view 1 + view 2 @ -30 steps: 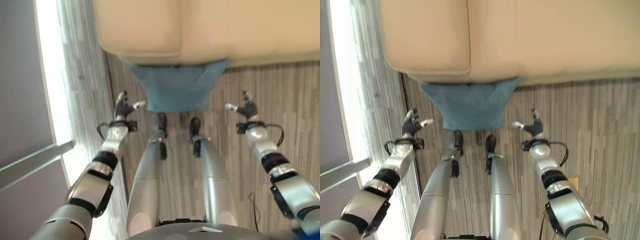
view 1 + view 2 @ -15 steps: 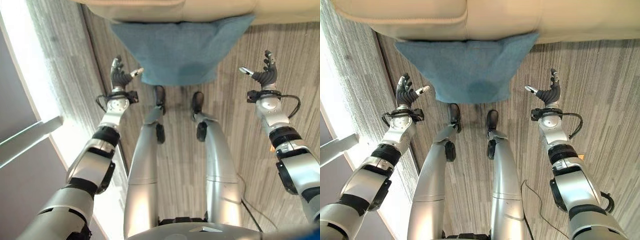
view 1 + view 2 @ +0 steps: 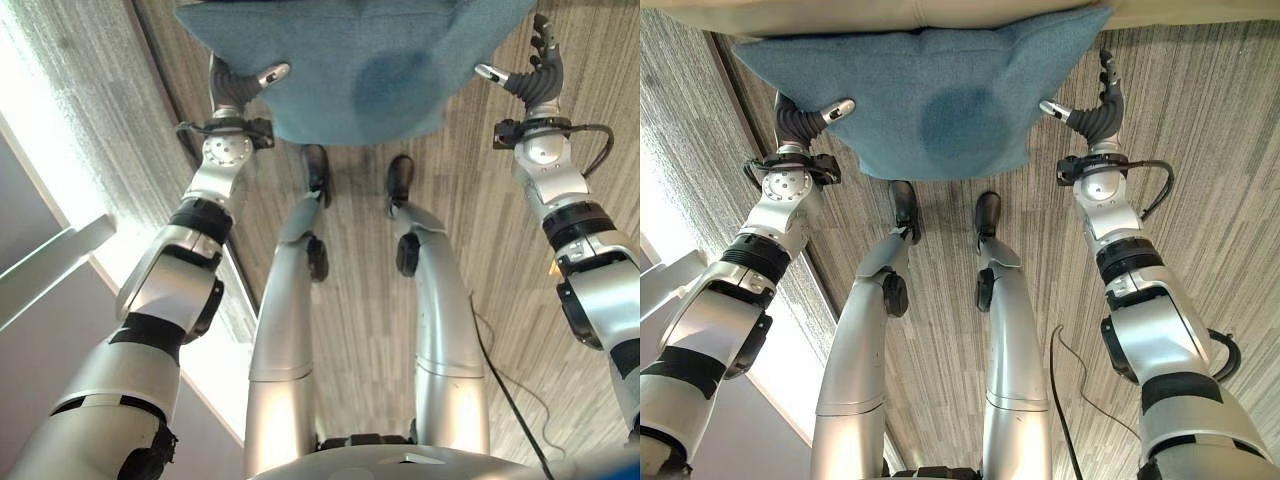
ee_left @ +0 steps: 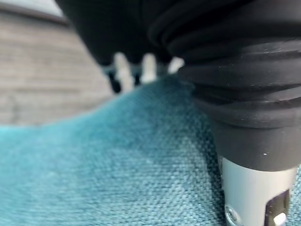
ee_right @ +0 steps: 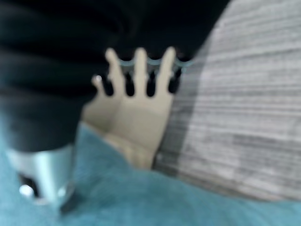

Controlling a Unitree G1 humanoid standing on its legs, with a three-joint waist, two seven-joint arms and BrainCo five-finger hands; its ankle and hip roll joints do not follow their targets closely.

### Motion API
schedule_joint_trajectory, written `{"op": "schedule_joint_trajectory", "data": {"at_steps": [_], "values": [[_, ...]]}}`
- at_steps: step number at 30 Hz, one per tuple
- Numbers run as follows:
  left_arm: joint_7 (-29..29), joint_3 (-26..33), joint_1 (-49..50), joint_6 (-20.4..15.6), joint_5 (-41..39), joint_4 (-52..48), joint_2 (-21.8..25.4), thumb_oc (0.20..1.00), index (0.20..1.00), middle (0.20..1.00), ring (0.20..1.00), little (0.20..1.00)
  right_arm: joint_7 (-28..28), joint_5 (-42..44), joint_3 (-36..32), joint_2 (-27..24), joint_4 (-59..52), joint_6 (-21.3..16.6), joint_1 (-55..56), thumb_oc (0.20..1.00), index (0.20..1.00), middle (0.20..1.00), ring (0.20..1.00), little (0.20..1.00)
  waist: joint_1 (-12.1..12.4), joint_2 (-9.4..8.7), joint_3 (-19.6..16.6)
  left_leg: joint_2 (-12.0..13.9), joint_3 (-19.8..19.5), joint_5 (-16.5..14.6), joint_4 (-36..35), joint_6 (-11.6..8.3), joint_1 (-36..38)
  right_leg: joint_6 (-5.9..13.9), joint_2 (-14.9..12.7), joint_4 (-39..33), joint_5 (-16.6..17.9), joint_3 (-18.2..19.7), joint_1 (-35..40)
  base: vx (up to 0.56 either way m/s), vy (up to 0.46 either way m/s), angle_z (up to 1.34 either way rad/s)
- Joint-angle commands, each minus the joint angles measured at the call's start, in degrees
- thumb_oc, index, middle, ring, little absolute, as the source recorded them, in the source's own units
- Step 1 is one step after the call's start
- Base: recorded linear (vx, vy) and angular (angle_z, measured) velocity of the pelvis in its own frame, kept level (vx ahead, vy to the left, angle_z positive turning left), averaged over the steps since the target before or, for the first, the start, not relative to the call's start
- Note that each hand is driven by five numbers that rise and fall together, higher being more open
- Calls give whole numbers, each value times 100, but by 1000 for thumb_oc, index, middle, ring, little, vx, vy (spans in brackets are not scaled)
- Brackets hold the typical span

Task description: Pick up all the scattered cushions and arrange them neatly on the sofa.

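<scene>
Cushion point(image 3: 930, 95), teal-blue and square, stands on the wood-grain floor point(image 3: 1200, 150) leaning against the cream sofa point(image 3: 940, 12), its far edge meeting the sofa's front. A darker round patch shows near the middle of its fabric. Its near edge is close to the robot.

Left robot hand point(image 3: 800, 120) sits at the cushion's left side, at the fabric edge. Its thumb reaches out over the top of the cushion with the tip just above or on the cloth, while the fingers run down along or under the side, spread open and not holding it. The left wrist view looks along that hand across the teal weave point(image 4: 117, 179), with silver fingers point(image 4: 123, 70) showing beyond the dark cover, close to the surface.

Right robot hand point(image 3: 1098, 110) is at the cushion's right side, beside the near right corner. Its fingers stand fairly straight and spread, pointing toward the sofa, and the thumb stretches inward with its tip touching or nearly touching the cushion's edge. It is spread wide and has nothing clasped. In the right wrist view the straight fingers point(image 5: 140, 66) fan out over the pale sofa base point(image 5: 136, 127), with the cushion below and floor boards beside.

A bright strip of light point(image 3: 70, 110) lies along the floor on the robot's left.
</scene>
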Motion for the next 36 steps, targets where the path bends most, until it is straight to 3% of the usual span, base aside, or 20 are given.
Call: {"op": "schedule_joint_trajectory", "data": {"at_steps": [1, 8, 14, 15, 16, 17, 21, 26, 34, 36], "values": [[135, -13, 373, -255, 47, -48, -194, 1000, 1000, 1000, 1000, 1000, -73, 113, 133, 160, -260, -205, 440, 1000, 1000, 1000, 1000, 1000, -118, 198, -630, 238, -267, -456, 163, -288, 155, 766, -155, -301, 447, 294, 20, 30, -41, -1], [217, -277, 11, -290, 184, -132, -444, 1000, 1000, 1000, 1000, 1000, -34, 115, 421, 539, -58, -197, -39, 1000, 1000, 1000, 1000, 1000, -5, 268, -641, 205, -332, -425, 186, -287, 50, 746, -122, -255, 423, 236, -52, 7, -29, 0], [388, -471, -459, -375, 262, -204, -814, 1000, 1000, 1000, 1000, 1000, 55, 240, 764, 1433, 124, -203, -680, 1000, 1000, 1000, 1000, 1000, 116, 333, -608, 171, -389, -402, 289, -279, -118, 738, -120, -141, 436, 176, -190, 0, 0, 0], [402, -464, -491, -392, 250, -246, -832, 1000, 1000, 1000, 1000, 1000, 88, 278, 793, 1528, 80, -217, -712, 849, 849, 849, 849, 849, 127, 336, -615, 165, -390, -392, 286, -281, -127, 732, -114, -137, 435, 173, -196, 0, 0, 0], [407, -452, -486, -403, 254, -316, -838, 849, 849, 849, 849, 849, 107, 291, 808, 1594, 21, -230, -745, 200, 200, 200, 200, 200, 127, 336, -621, 166, -397, -379, 284, -287, -135, 734, -114, -129, 439, 162, -202, 6, -18, 3], [405, -381, -401, -457, 222, -578, -866, 200, 200, 200, 200, 200, 146, 308, 763, 1674, -273, -295, -691, 200, 200, 200, 200, 200, 132, 327, -638, 150, -409, -364, 258, -284, -117, 725, -97, -135, 442, 138, -188, 4, -11, 3], [375, -268, -111, -496, 232, -924, -877, 200, 200, 200, 200, 200, 203, 227, 683, 1605, -681, -337, -462, 200, 200, 200, 200, 200, 125, 289, -705, 146, -412, -348, 204, -283, -43, 706, -75, -175, 454, 92, -107, 0, -3, 1], [200, -51, 862, -587, 327, -1708, -948, 200, 200, 200, 200, 200, 344, 94, 267, 1124, -1564, -463, 485, 200, 200, 200, 200, 200, 72, 236, -821, 193, -411, -281, -269, -304, 642, 703, -44, -542, 510, -2, 535, 0, 0, 0], [-381, 224, 2966, -679, 757, -3310, -809, 200, 200, 200, 200, 200, 593, -189, -683, 933, -3096, -732, 3024, 200, 200, 200, 200, 200, 37, 175, -857, 188, -496, -108, -1340, -461, 2764, 735, -156, -1606, 690, -150, 2621, -13, -5, 0], [-521, 185, 3351, -682, 815, -3608, -746, 200, 200, 200, 200, 200, 649, -326, -796, 918, -3388, -715, 3455, 200, 200, 200, 200, 200, 36, 139, -876, 178, -469, 87, -1518, -449, 3163, 684, -165, -1875, 883, -248, 3044, -63, -5, 0]]}}
